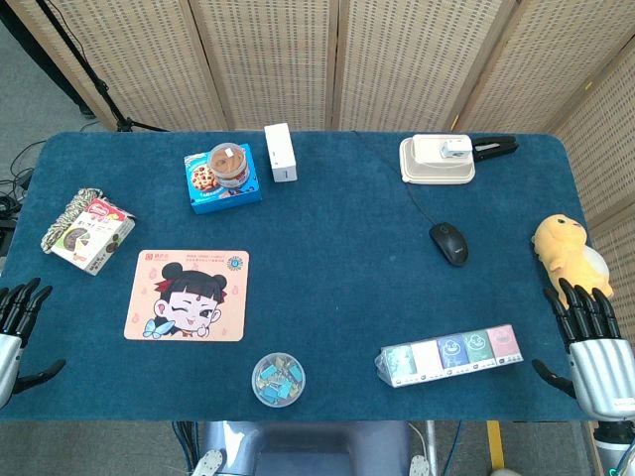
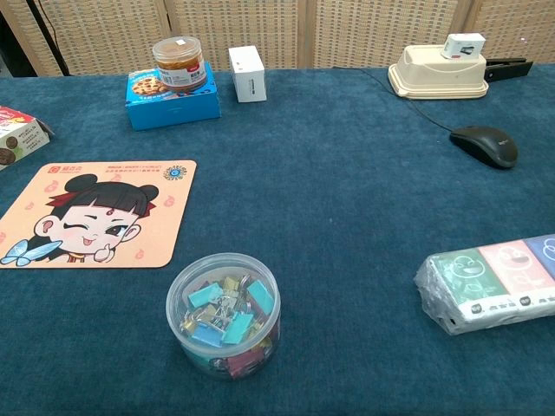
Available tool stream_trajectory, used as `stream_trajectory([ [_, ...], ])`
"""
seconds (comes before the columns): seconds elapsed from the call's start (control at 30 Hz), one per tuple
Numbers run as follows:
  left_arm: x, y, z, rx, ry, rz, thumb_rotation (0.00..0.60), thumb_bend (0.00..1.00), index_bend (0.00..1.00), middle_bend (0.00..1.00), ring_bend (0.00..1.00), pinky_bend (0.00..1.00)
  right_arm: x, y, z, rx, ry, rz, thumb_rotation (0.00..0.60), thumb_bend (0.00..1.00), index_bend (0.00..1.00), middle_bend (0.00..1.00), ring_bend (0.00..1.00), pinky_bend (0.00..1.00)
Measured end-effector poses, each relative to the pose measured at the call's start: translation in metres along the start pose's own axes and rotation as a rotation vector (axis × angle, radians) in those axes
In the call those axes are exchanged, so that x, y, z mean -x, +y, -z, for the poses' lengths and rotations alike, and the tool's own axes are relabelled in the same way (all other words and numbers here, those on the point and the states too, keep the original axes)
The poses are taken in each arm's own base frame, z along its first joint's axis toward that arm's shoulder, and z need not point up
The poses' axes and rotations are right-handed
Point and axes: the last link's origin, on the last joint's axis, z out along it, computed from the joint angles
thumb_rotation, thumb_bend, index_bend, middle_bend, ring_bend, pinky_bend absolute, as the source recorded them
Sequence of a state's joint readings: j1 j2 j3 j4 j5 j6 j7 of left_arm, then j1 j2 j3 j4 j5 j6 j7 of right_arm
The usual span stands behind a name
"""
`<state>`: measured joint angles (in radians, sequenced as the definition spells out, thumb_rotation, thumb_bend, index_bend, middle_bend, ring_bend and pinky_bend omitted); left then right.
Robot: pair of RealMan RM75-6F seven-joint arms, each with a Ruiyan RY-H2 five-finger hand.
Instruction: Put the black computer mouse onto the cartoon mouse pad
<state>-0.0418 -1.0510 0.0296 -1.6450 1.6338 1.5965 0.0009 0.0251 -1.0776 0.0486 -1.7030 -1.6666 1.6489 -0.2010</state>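
While both hands [image 1: 18,317] [image 1: 595,342] rest spread at table edges, black mouse [image 1: 448,242] far from cartoon pad [image 1: 188,296]

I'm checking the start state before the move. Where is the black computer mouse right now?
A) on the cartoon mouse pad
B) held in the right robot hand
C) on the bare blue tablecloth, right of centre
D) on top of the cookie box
C: the black computer mouse lies on the tablecloth, far from the cartoon mouse pad.
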Motion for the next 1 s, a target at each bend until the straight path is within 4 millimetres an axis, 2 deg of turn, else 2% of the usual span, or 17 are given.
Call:
stream_trajectory([
  [0.27, -0.002, -0.003, -0.001, -0.007, -0.013, 0.03, 0.6, 0.05, 0.0, 0.0, 0.0, 0.0, 0.011, -0.008, -0.006, 0.016, -0.006, -0.017, 0.6, 0.0, 0.0, 0.0, 0.0, 0.0],
  [0.4, -0.005, -0.005, -0.004, -0.006, -0.013, 0.042, 0.6, 0.05, 0.0, 0.0, 0.0, 0.0, 0.017, -0.018, -0.02, -0.013, -0.065, -0.075, 0.6, 0.0, 0.0, 0.0, 0.0, 0.0],
  [0.5, -0.004, -0.005, -0.005, -0.003, -0.019, 0.042, 0.6, 0.05, 0.0, 0.0, 0.0, 0.0, 0.021, -0.029, -0.041, -0.045, -0.121, -0.134, 0.6, 0.0, 0.0, 0.0, 0.0, 0.0],
  [0.73, -0.004, -0.004, -0.006, 0.003, -0.014, 0.042, 0.6, 0.05, 0.0, 0.0, 0.0, 0.0, 0.029, -0.058, -0.107, -0.092, -0.149, -0.165, 0.6, 0.0, 0.0, 0.0, 0.0, 0.0],
  [1.0, 0.002, -0.005, -0.014, -0.03, -0.034, 0.037, 0.6, 0.05, 0.0, 0.0, 0.0, 0.0, 0.067, -0.074, -0.163, -0.015, -0.218, -0.107, 0.6, 0.0, 0.0, 0.0, 0.0, 0.0],
])
